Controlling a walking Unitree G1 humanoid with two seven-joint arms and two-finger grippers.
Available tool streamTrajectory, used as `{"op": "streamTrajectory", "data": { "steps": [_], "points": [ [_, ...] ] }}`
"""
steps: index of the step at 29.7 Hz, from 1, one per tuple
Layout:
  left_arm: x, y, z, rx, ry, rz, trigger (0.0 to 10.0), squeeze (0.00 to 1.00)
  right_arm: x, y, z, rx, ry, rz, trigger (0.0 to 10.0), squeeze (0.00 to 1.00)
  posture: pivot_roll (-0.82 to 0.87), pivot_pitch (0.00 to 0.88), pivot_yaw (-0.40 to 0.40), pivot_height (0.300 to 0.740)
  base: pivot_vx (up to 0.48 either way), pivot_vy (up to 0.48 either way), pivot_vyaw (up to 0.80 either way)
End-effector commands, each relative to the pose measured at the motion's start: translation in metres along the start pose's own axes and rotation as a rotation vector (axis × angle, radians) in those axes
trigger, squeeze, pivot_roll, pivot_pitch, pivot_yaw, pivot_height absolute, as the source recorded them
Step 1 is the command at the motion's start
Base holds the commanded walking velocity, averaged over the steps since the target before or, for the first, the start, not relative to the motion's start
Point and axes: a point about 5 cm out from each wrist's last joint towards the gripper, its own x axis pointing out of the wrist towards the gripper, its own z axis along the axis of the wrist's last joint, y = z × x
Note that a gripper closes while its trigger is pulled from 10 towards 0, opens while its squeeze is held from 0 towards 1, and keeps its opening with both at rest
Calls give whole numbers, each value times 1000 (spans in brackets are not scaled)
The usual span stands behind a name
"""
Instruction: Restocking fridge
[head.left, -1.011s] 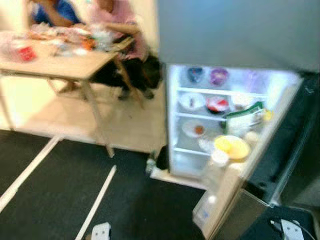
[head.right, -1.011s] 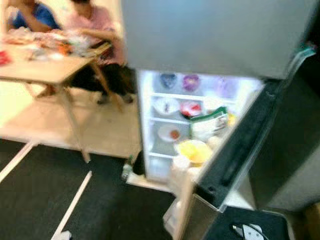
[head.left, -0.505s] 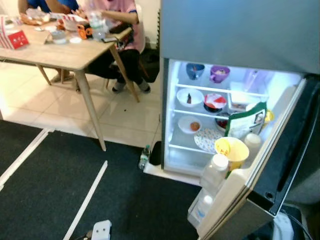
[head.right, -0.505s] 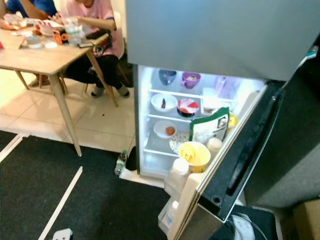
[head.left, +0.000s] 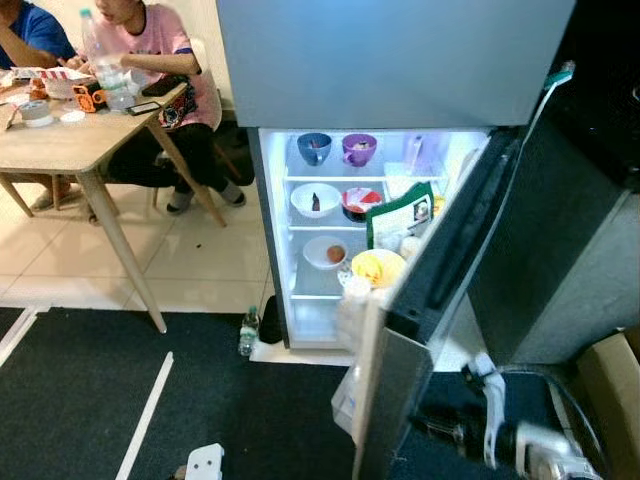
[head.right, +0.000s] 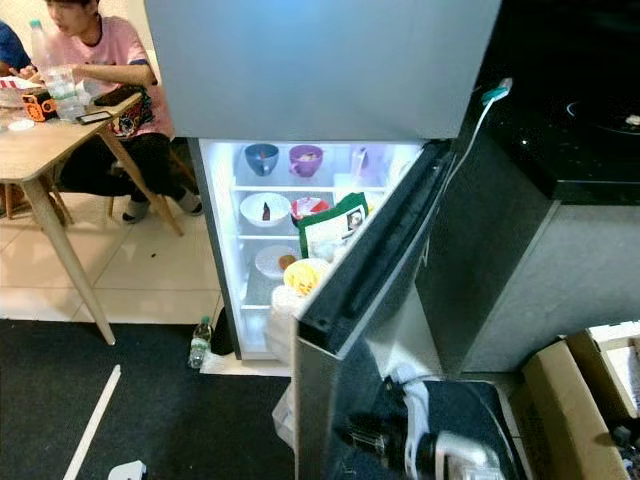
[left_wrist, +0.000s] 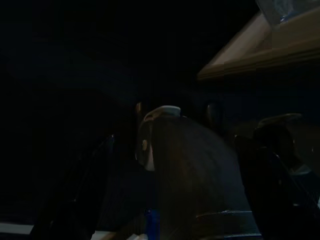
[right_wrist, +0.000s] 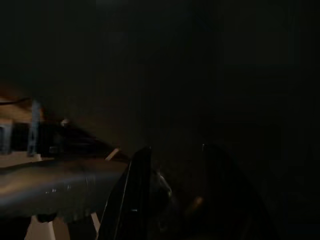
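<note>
Grey fridge door (head.left: 400, 350) is swinging near the right claw (head.left: 440, 432) (grip state unclear), risking spilling its yellow bowl (head.left: 377, 267).

Cam swung right & sharpened: fridge (head.left: 330, 240) slid toward frame centre, table (head.left: 60, 150) w/ seated people (head.left: 150, 60) shifted to left edge. Black counter (head.right: 570, 110) & cardboard box (head.right: 580, 410) came into view at right. Fridge door (head.left: 430, 300) now seen nearly edge-on, hiding some of its shelf items. Right arm (head.left: 520, 440) appeared bottom right.
</note>
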Motion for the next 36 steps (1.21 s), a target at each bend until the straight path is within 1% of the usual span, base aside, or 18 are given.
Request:
{"op": "streamTrajectory", "data": {
  "steps": [1, 5, 6, 7, 9, 11, 14, 15, 16, 17, 20, 21, 23, 26, 30, 34, 35, 36],
  "points": [
    [-1, 3, 0, -5, 1, 11, 10000, 0, 4, 4, 9, -39, 12, 67, 10000, 0, -46, 0, 4, 740, 0, 0, 0],
    [-1, 3, -1, -7, 2, 12, 10000, 0, 18, 15, 30, -165, 37, 202, 10000, 0, -46, 0, -1, 740, 0, 0, 0],
    [-1, 3, -1, -7, 2, 12, 10000, 0, 18, 15, 30, -165, 37, 202, 10000, 0, -46, 0, -1, 740, 0, 0, 0],
    [-1, 3, -2, -8, 3, 11, 10000, 0, 32, 20, 48, -261, 19, 196, 10000, 0, -41, 1, -1, 740, 0, 0, 0],
    [-1, 3, -2, -9, 4, 11, 10000, 0, 38, 21, 55, -301, 7, 179, 10000, 0, -38, 4, -1, 740, 0, 0, 0],
    [-2, 4, -4, -12, 5, 12, 10000, 0, 59, 27, 93, -421, -58, 115, 10000, 0, -23, 14, -3, 740, 0, 0, 0],
    [-2, 4, -5, -13, 5, 13, 10000, 0, 65, 30, 105, -453, -78, 105, 10000, 0, -17, 20, -4, 740, 0, 0, 0],
    [-3, 5, -7, -16, 6, 16, 10000, 0, 72, 35, 120, -505, -97, 90, 10000, 0, -10, 25, -5, 740, 0, 0, 0],
    [-5, 8, -10, -21, 8, 22, 10000, 0, 86, 49, 154, -597, -166, 58, 10000, 0, 3, 40, -10, 740, 0, 0, 0],
    [-6, 9, -11, -22, 10, 25, 10000, 0, 91, 56, 175, -628, -230, 17, 10000, 0, 6, 40, -11, 740, 0, 0, 0],
    [-7, 11, -13, -25, 11, 30, 10000, 0, 97, 70, 212, -644, -373, -64, 10000, 0, 19, 48, -13, 740, 0, 0, 0],
    [-7, 11, -13, -25, 11, 30, 10000, 0, 97, 70, 212, -644, -373, -64, 10000, 0, 19, 48, -13, 740, 0, 0, 0],
    [-8, 12, -14, -31, 8, 35, 10000, 0, 98, 82, 240, -628, -515, -113, 10000, 0, 22, 48, -15, 740, 0, 0, 0],
    [-8, 13, -14, -34, 7, 38, 10000, 0, 99, 84, 243, -621, -541, -129, 10000, 0, 22, 48, -15, 740, 0, 0, 0],
    [-8, 13, -16, -35, 8, 39, 10000, 0, 104, 69, 214, -595, -449, -171, 10000, 0, 23, 34, -19, 740, 0, 0, 0],
    [-7, 10, -15, -24, 11, 32, 10000, 0, 91, 23, 122, -391, -230, -350, 10000, 0, 2, 17, -17, 740, 0, 0, 0],
    [-7, 10, -15, -24, 11, 32, 10000, 0, 91, 23, 122, -391, -230, -350, 10000, 0, 2, 17, -17, 740, 0, 0, 0],
    [-6, 9, -14, -22, 10, 31, 10000, 0, 85, 14, 101, -344, -180, -402, 10000, 0, 0, 14, -19, 740, 0, 0, 0]
  ]
}}
